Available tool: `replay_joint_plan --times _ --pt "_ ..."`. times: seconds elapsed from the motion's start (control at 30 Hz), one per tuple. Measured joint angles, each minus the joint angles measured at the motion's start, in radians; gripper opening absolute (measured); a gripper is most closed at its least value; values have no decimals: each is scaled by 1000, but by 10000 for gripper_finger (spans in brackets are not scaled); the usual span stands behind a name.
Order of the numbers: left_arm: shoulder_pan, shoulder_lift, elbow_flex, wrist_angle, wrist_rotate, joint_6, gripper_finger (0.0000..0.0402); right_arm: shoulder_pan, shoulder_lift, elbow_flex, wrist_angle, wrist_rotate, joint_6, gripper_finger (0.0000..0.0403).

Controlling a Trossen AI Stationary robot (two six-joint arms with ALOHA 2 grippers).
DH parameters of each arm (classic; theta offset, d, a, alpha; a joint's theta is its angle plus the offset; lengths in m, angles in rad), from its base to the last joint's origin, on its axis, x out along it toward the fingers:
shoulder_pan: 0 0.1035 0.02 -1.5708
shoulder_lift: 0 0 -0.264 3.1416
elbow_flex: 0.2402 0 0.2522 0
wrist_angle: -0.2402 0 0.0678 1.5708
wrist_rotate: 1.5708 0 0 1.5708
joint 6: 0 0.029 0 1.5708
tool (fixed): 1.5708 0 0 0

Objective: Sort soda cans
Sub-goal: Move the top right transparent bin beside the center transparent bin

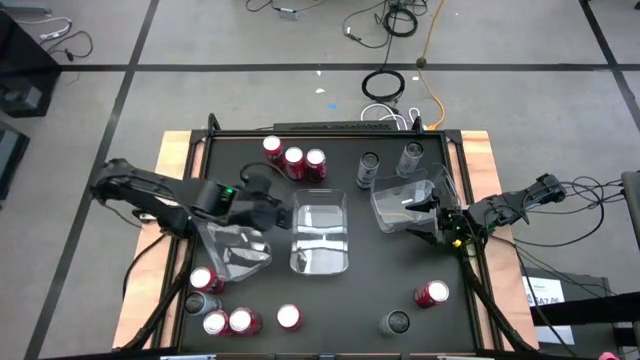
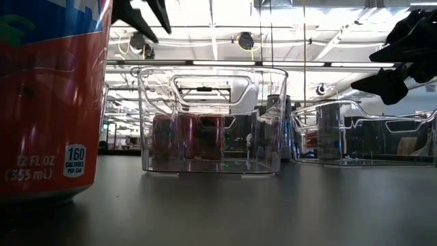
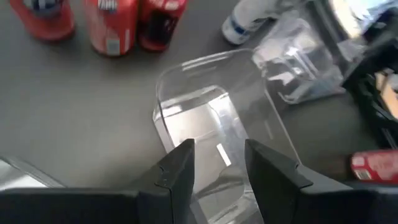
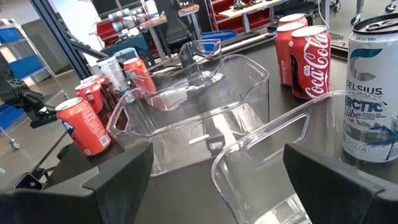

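Note:
Three clear bins stand on the black table: a left bin [image 1: 235,250], a middle bin [image 1: 320,235] and a right bin [image 1: 410,195]. Red soda cans [image 1: 293,160] stand in a row of three at the far side. More red cans [image 1: 243,320] and a grey can [image 1: 200,303] stand near left. Two grey cans [image 1: 411,155] stand beyond the right bin. My left gripper [image 3: 219,171] hangs open above the middle bin's left side, holding nothing. My right gripper [image 4: 217,180] is open wide at the right bin's near end, and that bin's rim [image 4: 267,134] shows between its fingers.
One red can [image 1: 432,293] and one grey can [image 1: 397,322] stand near right. In the low view a red can [image 2: 48,102] fills the left side, close to the camera. Cables lie on the floor beyond the table's far edge [image 1: 330,128].

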Motion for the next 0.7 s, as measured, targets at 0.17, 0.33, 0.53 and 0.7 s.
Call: replay_joint_plan --times 0.17,0.33,0.53,0.7 --pt "0 -97 0 1 6 170 151 0 0 0 0 0 0 352" --pt "0 -184 0 -1 18 309 151 0 0 0 0 0 0 352" --pt "0 -276 1 -41 54 430 151 0 0 0 5 0 5 352" --pt "0 -331 1 -96 65 435 151 0 0 0 17 10 3 352"
